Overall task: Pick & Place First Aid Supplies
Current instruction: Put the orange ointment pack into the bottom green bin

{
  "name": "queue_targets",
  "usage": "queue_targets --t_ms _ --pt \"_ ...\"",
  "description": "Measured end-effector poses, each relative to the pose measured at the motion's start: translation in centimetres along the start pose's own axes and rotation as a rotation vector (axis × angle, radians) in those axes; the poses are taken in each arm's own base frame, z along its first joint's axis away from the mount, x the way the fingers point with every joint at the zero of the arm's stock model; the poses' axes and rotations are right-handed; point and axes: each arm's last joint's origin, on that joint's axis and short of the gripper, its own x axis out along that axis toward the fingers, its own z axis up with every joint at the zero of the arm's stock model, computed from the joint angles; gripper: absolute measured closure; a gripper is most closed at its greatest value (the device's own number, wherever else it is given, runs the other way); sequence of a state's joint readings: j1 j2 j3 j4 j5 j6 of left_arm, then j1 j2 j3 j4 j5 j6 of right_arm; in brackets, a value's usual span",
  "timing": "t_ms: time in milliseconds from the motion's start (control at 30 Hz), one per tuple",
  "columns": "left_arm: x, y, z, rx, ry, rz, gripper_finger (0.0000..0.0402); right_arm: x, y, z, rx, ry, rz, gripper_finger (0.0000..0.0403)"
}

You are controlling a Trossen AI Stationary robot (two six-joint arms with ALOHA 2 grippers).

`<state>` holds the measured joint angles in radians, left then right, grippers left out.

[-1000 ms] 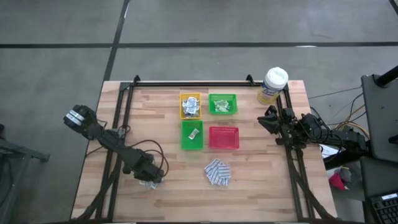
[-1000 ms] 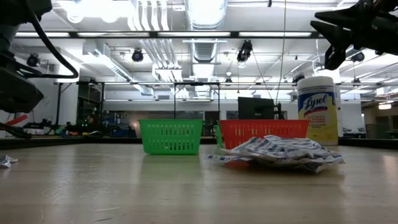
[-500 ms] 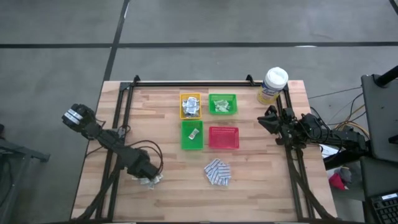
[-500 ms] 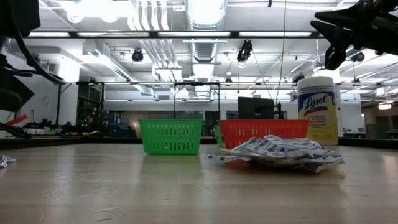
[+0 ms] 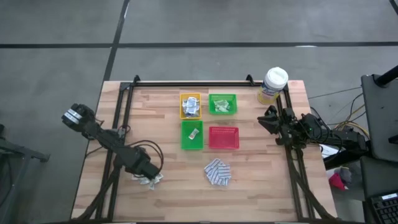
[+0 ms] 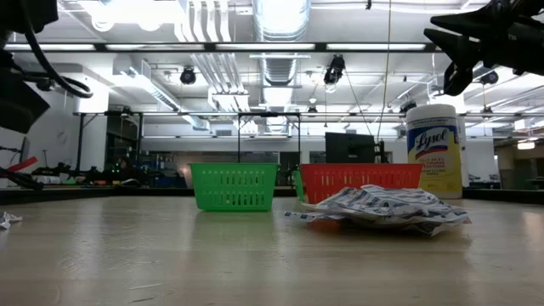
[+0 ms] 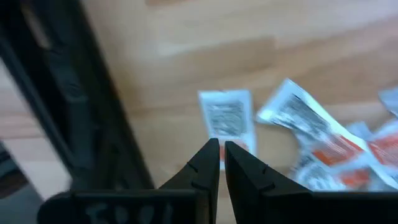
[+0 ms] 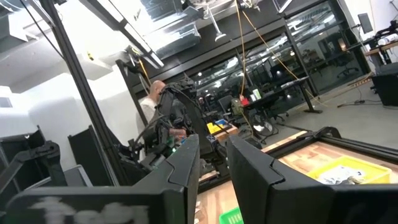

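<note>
the left gripper (image 7: pixel 221 163) hangs over the near left of the bench (image 5: pixel 261 193), jaws nearly clenched with only a thin gap, grasping nothing, above a few loose packets (image 7: pixel 227 121). a bigger pile of packets (image 5: pixel 217 172) lies near the red tray (image 5: pixel 223 138). the right gripper (image 8: pixel 213 157) waits raised at the far right, jaws slightly apart, empty.
</note>
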<state>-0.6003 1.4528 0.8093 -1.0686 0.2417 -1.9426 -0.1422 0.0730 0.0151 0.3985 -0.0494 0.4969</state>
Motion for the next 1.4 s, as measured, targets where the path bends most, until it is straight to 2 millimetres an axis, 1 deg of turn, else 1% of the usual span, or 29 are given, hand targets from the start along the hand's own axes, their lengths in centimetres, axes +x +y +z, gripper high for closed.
queue_targets --t_ms 100,267,367,500,600,700,900,1133,1400 --pt "0.1 0.4 0.2 0.017 -0.020 0.033 0.0362 0.0 0.0 0.0 0.000 0.000 0.000 0.0324" --pt "0.4 0.5 0.3 0.025 -0.028 0.038 0.0362 0.0 0.0 0.0 0.000 0.000 0.000 0.0333" --pt "0.4 0.2 0.4 0.078 -0.067 -0.003 0.0362 0.0 0.0 0.0 0.000 0.000 0.000 0.0335" --pt "0.3 -0.6 0.3 0.151 -0.133 -0.107 0.0362 0.0 0.0 0.0 0.000 0.000 0.000 0.0330" --pt "0.3 -1.0 0.4 0.118 -0.134 -0.145 0.0354 0.0 0.0 0.0 0.000 0.000 0.000 0.0325" --pt "0.3 -0.9 0.4 0.073 -0.128 -0.143 0.0334 0.0 0.0 0.0 0.000 0.000 0.000 0.0322" --pt "0.6 -0.2 0.5 -0.025 -0.054 -0.054 0.0303 0.0 0.0 0.0 -0.001 0.000 0.000 0.0318" --pt "0.6 -0.4 0.6 -0.071 -0.029 -0.058 0.0298 0.0 0.0 0.0 -0.002 -0.001 -0.001 0.0329" --pt "0.5 -0.6 1.2 -0.133 -0.044 -0.077 0.0298 0.0 0.0 0.0 -0.003 -0.001 -0.001 0.0334"
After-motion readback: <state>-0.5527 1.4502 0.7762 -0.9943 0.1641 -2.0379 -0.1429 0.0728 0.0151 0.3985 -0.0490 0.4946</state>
